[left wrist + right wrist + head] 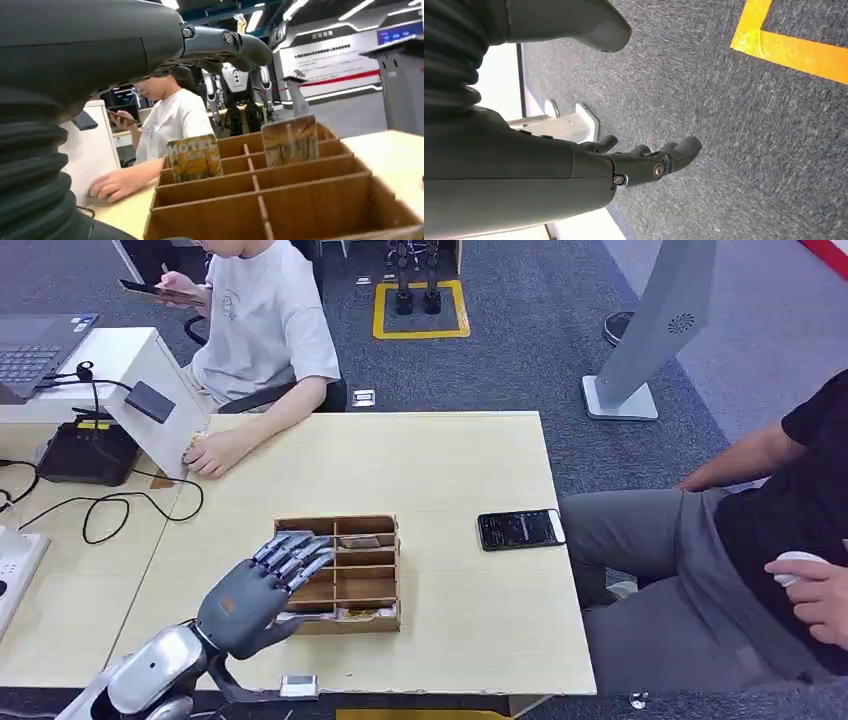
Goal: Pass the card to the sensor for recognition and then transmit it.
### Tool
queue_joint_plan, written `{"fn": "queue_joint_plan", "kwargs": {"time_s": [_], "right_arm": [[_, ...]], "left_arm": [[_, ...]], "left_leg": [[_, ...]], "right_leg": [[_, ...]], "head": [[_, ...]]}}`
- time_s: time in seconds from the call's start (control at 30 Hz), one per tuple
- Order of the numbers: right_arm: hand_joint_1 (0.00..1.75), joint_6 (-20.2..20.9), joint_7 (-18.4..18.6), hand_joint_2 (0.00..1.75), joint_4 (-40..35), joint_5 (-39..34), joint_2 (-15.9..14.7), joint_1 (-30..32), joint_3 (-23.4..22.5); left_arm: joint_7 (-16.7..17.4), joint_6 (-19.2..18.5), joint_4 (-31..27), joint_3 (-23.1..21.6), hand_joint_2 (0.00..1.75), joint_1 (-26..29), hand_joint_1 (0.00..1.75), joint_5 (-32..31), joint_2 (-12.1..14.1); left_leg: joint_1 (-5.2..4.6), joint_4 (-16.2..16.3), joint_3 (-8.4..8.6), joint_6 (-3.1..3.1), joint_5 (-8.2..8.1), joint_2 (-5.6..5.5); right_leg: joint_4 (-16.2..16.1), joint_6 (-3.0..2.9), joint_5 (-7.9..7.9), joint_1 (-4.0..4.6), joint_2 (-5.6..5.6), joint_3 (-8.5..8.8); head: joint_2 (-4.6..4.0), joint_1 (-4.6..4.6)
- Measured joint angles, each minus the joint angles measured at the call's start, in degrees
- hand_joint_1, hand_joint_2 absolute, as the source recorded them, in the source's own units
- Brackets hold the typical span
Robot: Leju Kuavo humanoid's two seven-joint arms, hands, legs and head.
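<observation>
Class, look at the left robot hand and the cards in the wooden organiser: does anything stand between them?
Nothing visible does. The left robot hand hovers open over the wooden organiser, and the upright cards stand uncovered in its slots.

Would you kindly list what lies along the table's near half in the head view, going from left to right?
Left hand → wooden card box → black phone.

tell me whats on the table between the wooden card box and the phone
Nothing: in the head view, bare tabletop separates the wooden card box from the phone.
</observation>
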Motion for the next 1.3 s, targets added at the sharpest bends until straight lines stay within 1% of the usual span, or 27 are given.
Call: {"fn": "queue_joint_plan", "kwargs": {"time_s": [0.1,0.23,0.57,0.6,0.63,0.67,0.73,0.87,1.13,1.3], "right_arm": [[0.0,0.0,0.0,1.75,0.0,0.0,0.0,0.0,-0.1],[0.0,0.0,0.0,1.75,0.0,-0.1,0.0,0.0,-0.1],[0.0,0.0,-0.1,1.75,0.0,-0.1,0.0,0.0,-0.2],[0.0,0.0,-0.2,1.75,0.0,-0.1,0.0,0.0,-0.5],[0.0,0.0,-0.3,1.75,0.0,0.0,0.0,0.0,-0.7],[0.0,0.1,-0.3,1.75,0.0,0.2,0.0,0.0,-0.9],[0.0,0.1,-0.3,1.75,0.0,0.2,0.0,0.0,-1.0],[0.0,0.1,-0.3,1.75,0.0,0.4,0.0,0.0,-1.0],[0.0,0.1,-0.3,1.75,0.0,0.4,0.0,0.0,-1.0],[0.0,0.1,-0.3,1.75,0.0,0.5,0.0,0.0,-1.0]], "left_arm": [[0.9,0.0,0.5,-0.2,1.75,0.0,0.0,-0.5,0.8],[1.1,0.0,1.1,-0.2,1.75,0.0,0.0,-0.9,1.5],[1.4,-0.1,1.4,-0.3,1.75,0.0,0.0,-0.9,1.9],[1.5,-1.0,1.7,-0.3,1.75,0.0,0.0,-0.6,2.4],[0.9,-2.0,1.7,-0.3,1.75,0.0,0.0,0.9,2.7],[-1.2,-3.2,1.7,-0.3,1.75,0.3,0.0,6.3,2.7],[-1.5,-3.8,1.7,-0.3,1.75,0.5,0.0,7.2,2.6],[-1.5,-6.1,1.7,-0.4,1.75,0.6,0.0,9.8,2.7],[-1.4,-7.1,1.7,-0.7,1.75,0.8,0.0,11.3,2.6],[-0.2,-6.8,1.7,-2.0,1.75,0.8,0.0,9.4,1.9]], "left_leg": [[0.0,0.0,-0.01,0.0,0.0,0.0],[-0.01,0.0,-0.01,0.0,0.0,-0.01],[0.0,0.0,-0.01,0.0,0.0,-0.01],[0.0,0.0,0.0,0.0,0.0,-0.01],[0.0,0.0,-0.01,0.0,0.0,-0.01],[0.0,0.0,-0.01,0.0,0.0,-0.01],[0.0,0.0,-0.01,0.0,0.0,-0.01],[0.0,0.0,-0.01,0.0,0.0,-0.01],[0.0,0.0,-0.01,0.0,0.0,-0.01],[0.0,0.0,-0.01,0.0,0.0,-0.01]], "right_leg": [[0.0,0.0,0.0,0.0,0.0,0.0],[0.0,0.0,0.0,0.0,-0.01,0.0],[0.0,0.0,0.0,0.0,-0.01,0.0],[0.0,0.0,0.0,0.0,-0.01,0.0],[0.0,0.0,0.0,0.0,-0.01,0.0],[0.0,0.0,0.0,0.0,-0.01,0.01],[0.0,0.0,0.0,0.0,-0.01,0.01],[0.0,0.0,0.0,0.0,-0.01,0.01],[0.0,0.0,0.0,0.0,-0.01,0.01],[0.0,0.0,0.0,0.0,-0.01,0.0]], "head": [[0.0,0.0],[0.0,0.0],[0.0,-0.02],[0.0,0.0],[0.0,0.0],[0.0,0.0],[0.02,-0.02],[0.0,0.0],[0.0,0.0],[0.0,0.0]]}}
